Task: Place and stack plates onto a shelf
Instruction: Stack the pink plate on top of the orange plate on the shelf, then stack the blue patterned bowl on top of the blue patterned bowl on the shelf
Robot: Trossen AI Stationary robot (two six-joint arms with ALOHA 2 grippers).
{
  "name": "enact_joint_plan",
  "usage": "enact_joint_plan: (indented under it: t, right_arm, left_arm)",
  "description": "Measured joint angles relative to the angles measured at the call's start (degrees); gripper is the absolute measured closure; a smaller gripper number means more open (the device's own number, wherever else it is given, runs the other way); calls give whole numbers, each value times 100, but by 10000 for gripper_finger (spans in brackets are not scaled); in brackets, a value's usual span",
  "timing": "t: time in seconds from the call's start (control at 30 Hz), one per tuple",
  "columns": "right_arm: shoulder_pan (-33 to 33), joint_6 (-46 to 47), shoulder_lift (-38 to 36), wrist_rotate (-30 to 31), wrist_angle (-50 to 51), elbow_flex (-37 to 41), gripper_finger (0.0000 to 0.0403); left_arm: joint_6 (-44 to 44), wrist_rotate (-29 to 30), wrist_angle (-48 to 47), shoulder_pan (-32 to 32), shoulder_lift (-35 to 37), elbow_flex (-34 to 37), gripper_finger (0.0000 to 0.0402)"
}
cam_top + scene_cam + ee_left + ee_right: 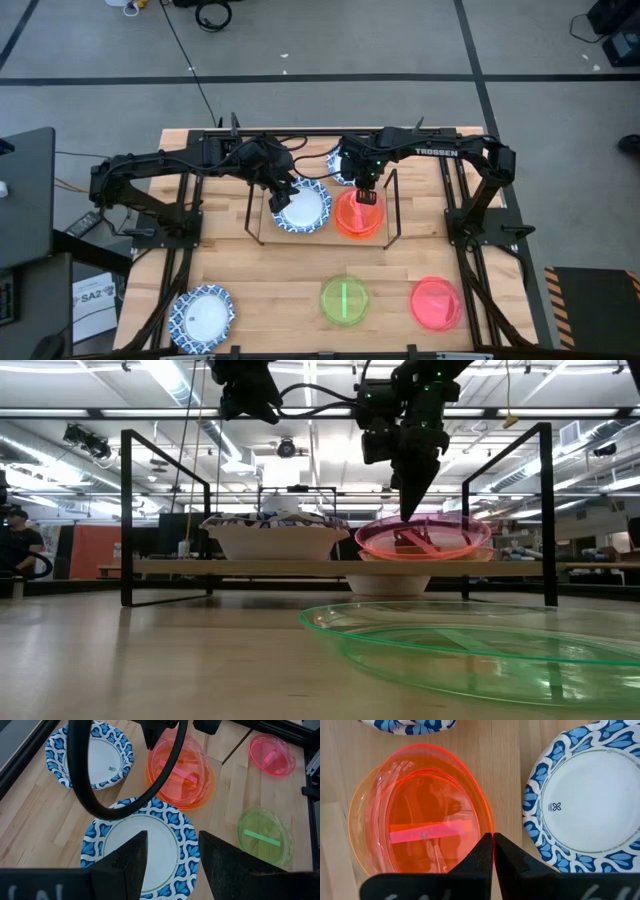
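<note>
Shelf (pixel 262 230): we are seeing its flat light-wood board sitting at centre frame, black wire loops closing both short ends.
Red-pink plate (pixel 357 212): translucent, lying tilted on the orange plate (pixel 202 795) at the shelf's right half, beside a blue-rimmed plate (pixel 302 208).
Right gripper (pixel 365 194): reaching down, fingers pinching the red-pink plate's upper rim.
Left gripper (pixel 281 196): hovering over the blue-rimmed plate, fingers spread, gripping nothing.
Open room: green plate (pixel 344 299), second red-pink plate (pixel 436 303) and another blue-rimmed plate (pixel 203 318) are lying apart along the lower tabletop.
</note>
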State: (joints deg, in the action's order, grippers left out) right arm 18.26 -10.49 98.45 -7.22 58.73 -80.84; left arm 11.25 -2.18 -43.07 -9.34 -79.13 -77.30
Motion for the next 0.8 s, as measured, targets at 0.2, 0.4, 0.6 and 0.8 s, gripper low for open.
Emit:
enact_joint_plan:
  t: [0.2,0.4,0.6,0.8]
  right_arm:
    - [0,1,0,-28,1,0,367]
    - [0,1,0,-43,2,0,334]
    - [0,1,0,-51,3,0,296]
    - [0,1,0,-50,3,0,265]
  left_arm:
    - [0,0,0,0,0,0,219]
    - [-2,0,0,0,0,0,219]
    - [0,-1,0,0,0,0,219]
    - [0,-1,0,0,0,0,219]
